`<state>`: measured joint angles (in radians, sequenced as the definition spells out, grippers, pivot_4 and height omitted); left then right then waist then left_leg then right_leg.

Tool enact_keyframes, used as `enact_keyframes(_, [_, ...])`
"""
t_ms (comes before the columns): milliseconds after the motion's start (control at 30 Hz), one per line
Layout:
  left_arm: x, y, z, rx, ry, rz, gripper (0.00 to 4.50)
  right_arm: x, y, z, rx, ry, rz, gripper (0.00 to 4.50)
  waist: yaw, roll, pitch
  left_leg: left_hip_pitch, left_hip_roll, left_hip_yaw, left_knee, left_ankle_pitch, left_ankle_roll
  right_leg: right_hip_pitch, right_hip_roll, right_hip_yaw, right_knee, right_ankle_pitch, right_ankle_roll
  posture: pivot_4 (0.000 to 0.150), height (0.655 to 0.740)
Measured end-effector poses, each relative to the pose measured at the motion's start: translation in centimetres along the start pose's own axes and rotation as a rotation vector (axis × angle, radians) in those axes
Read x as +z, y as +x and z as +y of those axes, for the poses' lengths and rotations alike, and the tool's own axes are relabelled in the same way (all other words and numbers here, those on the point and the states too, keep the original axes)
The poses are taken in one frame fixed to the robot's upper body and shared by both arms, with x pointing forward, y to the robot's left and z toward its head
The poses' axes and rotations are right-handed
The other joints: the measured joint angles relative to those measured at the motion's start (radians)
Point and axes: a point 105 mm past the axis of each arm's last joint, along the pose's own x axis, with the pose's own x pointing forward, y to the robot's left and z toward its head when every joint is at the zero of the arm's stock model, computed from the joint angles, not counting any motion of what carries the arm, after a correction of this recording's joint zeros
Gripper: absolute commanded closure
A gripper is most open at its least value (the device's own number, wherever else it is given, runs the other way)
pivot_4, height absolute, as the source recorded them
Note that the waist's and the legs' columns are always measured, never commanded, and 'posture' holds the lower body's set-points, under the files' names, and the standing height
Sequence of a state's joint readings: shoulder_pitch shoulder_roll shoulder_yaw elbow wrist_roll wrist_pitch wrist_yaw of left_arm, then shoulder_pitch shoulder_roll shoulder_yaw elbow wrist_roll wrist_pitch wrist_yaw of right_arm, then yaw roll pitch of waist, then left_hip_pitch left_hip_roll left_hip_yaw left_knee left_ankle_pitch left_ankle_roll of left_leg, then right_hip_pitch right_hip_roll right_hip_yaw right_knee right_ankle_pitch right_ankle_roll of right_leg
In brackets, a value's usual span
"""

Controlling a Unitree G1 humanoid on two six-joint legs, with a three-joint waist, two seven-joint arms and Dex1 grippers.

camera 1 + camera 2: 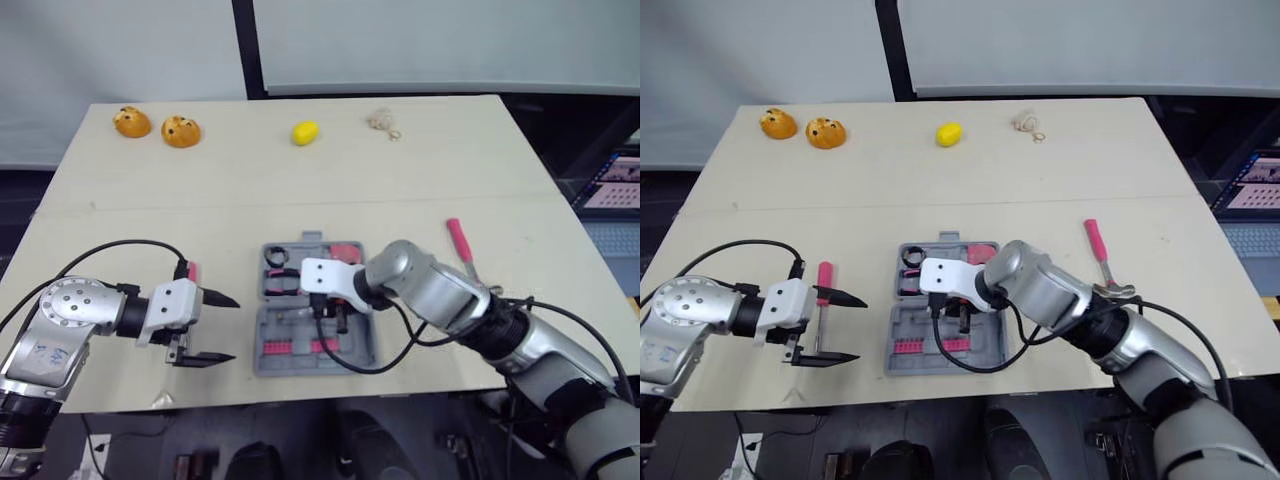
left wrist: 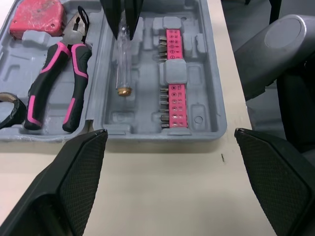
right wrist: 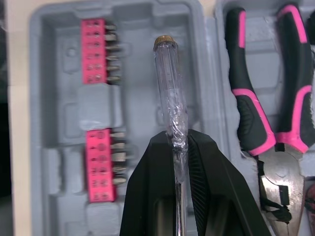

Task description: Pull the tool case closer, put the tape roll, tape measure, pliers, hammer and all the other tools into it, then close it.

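The grey tool case (image 1: 300, 366) lies open at the table's front middle. Its far half holds black-and-pink pliers (image 2: 54, 83), a red tape measure (image 2: 37, 17) and a black tape roll (image 2: 7, 110). Pink bit rows (image 2: 172, 64) sit in the near half. My right gripper (image 3: 176, 140) is shut on a clear-handled screwdriver (image 3: 167, 83), held just over the near half. Left of the case, my left gripper (image 1: 222, 328) is open with nothing in it. A pink-handled tool (image 1: 824, 285) lies on the table beside it. The pink-handled hammer (image 1: 460, 243) lies to the right of the case.
Two orange buns (image 1: 132, 122) (image 1: 181, 131), a yellow lemon (image 1: 305, 132) and a small beige knot (image 1: 382, 122) sit along the far edge of the table. A laptop (image 1: 615, 185) stands off the table's right side.
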<state>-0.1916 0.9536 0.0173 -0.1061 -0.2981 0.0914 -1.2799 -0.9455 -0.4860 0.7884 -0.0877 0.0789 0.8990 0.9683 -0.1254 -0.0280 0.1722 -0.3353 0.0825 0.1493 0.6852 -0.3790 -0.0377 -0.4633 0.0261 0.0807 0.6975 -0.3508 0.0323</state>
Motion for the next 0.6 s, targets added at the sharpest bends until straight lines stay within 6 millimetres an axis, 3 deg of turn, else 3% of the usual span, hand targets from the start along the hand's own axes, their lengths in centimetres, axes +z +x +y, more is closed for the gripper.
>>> enact_keyframes(600, [0.0,0.2,0.1,0.009,0.005,-0.004,0.0,0.9,1.6,0.3,0.003,-0.014,-0.011,4.47,-0.023,0.0,0.0,0.0,0.0,-0.001,0.0,0.0,0.0,0.0,0.0,-0.001,0.001,0.0,0.0,0.15,0.74])
